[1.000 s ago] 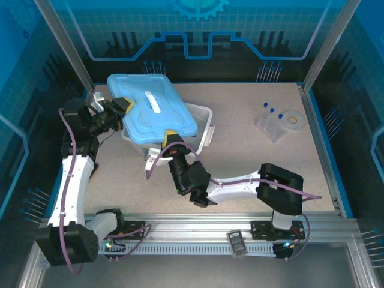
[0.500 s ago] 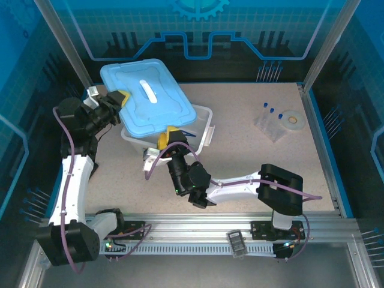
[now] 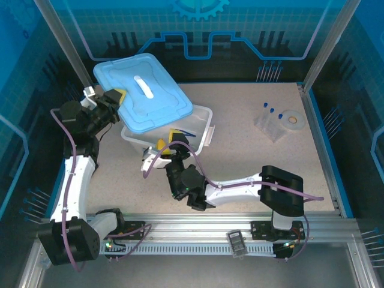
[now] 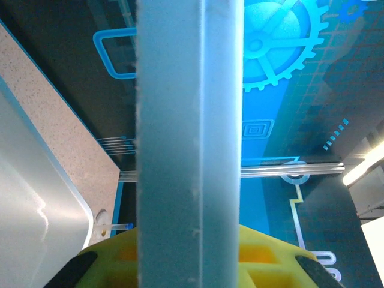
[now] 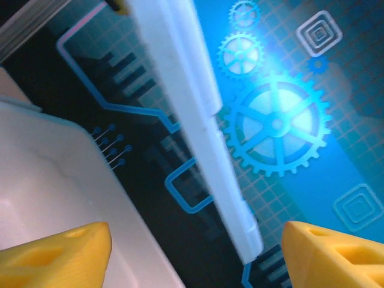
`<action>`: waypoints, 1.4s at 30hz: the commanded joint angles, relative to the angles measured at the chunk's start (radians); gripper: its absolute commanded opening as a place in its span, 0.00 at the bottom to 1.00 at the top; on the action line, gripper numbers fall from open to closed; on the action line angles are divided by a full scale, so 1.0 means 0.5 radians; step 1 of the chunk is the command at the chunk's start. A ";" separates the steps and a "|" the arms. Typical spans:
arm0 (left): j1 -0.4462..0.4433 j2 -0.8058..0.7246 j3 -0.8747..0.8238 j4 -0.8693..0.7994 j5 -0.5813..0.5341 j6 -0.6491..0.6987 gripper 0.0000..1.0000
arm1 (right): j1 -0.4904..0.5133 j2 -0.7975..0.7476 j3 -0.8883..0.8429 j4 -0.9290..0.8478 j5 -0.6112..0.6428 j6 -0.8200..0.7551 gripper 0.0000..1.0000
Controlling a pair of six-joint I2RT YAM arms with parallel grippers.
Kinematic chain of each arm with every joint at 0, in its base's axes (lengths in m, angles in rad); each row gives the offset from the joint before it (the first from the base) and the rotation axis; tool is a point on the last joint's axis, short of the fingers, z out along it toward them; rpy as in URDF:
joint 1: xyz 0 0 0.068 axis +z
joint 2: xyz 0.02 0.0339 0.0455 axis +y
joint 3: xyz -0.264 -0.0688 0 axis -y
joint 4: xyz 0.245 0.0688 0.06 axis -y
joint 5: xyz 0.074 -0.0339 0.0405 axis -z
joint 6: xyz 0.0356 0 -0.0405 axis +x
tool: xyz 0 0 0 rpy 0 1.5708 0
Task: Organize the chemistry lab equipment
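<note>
Blue lid [image 3: 144, 90] pinched and raised over the clear bin [image 3: 204, 120].
Low centre of the top view, at the bin's near rim — right gripper [image 3: 170, 139] spread wide, yellow fingers [image 5: 57, 252] apart with nothing between (lid edge crossing overhead in its wrist view). Farther back at upper left, left gripper [image 3: 117, 96] clamped on the lid's left edge, lid tilted above the bin. Upper right, well apart on the table [image 3: 240, 156]: slim tubes with blue caps [image 3: 271, 114] just beside a white tape ring [image 3: 293, 119].
</note>
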 commanded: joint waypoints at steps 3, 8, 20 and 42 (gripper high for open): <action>0.027 -0.034 -0.012 0.255 -0.091 0.045 0.17 | 0.028 -0.257 0.061 -0.706 0.028 0.709 0.75; 0.040 -0.009 -0.057 0.354 -0.140 0.044 0.17 | -0.004 -0.464 0.201 -1.935 -0.286 1.768 0.74; 0.049 -0.032 -0.237 0.635 -0.317 0.074 0.16 | -0.517 -0.895 0.076 -2.239 -1.732 3.617 0.75; -0.043 -0.075 -0.455 0.876 -0.584 0.085 0.12 | -1.055 -0.391 -0.103 -0.801 -2.581 5.106 0.73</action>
